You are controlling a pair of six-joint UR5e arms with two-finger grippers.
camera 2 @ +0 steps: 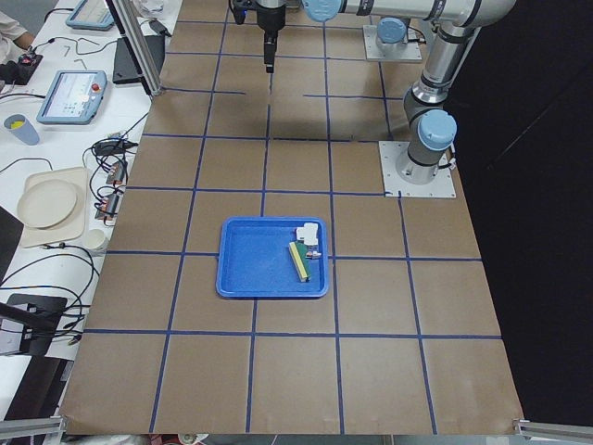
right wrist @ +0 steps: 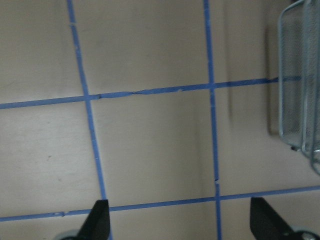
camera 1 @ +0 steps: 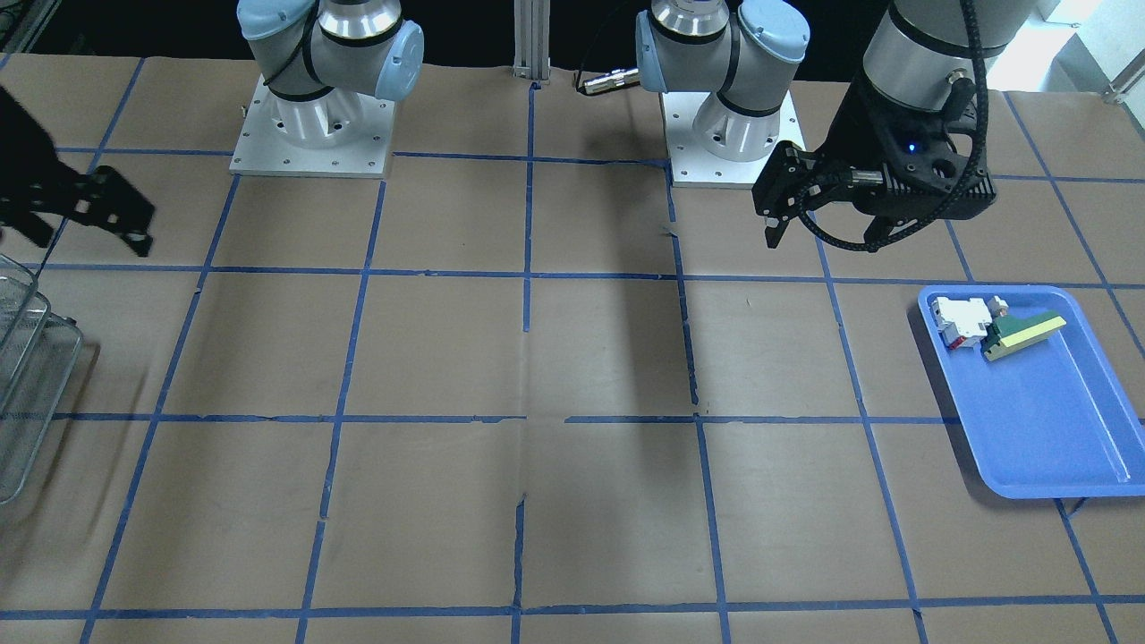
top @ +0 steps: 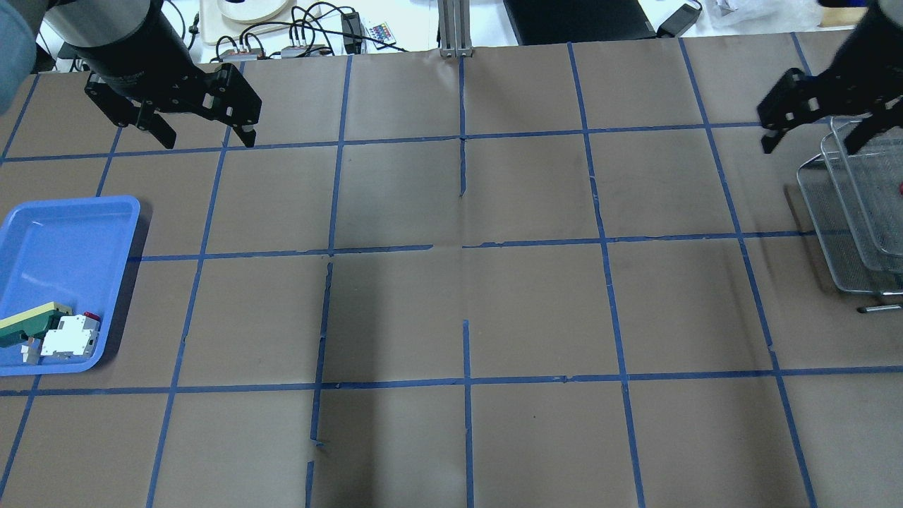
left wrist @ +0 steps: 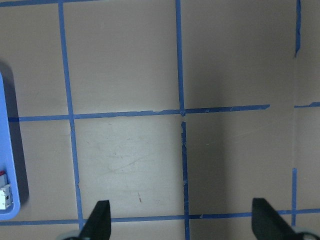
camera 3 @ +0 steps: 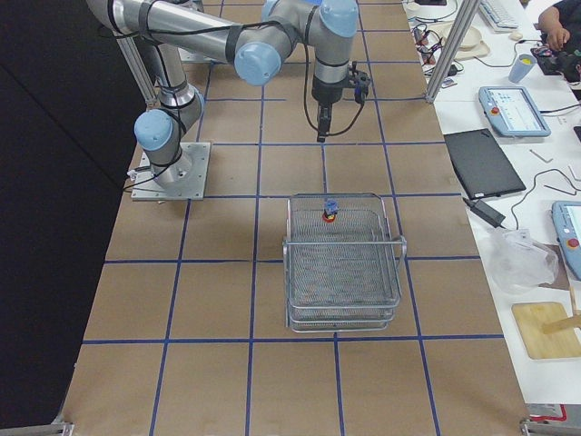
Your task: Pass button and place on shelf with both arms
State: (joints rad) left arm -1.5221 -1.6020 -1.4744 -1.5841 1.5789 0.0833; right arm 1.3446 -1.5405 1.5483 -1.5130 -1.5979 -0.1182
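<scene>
The button point(camera 3: 329, 212), red head and bluish rear, lies in the top level of the wire-mesh shelf point(camera 3: 343, 263), near its end closest to the arms. The shelf also shows at the overhead view's right edge point(top: 857, 212) and the front view's left edge point(camera 1: 22, 358). My right gripper point(top: 811, 141) is open and empty, raised above the table just beyond the shelf's end; its wrist view point(right wrist: 180, 215) shows bare table and the shelf's rim point(right wrist: 300, 75). My left gripper point(top: 209, 139) is open and empty, high over the table beyond the tray; it also shows in the front view point(camera 1: 820, 243).
A flat blue tray point(top: 56, 240) sits on the robot's left side. It holds a white-and-red block point(top: 69, 337) and a green-and-yellow wedge point(top: 28, 321) at one end. Blue tape lines grid the brown table. Cables and devices lie beyond the far edge.
</scene>
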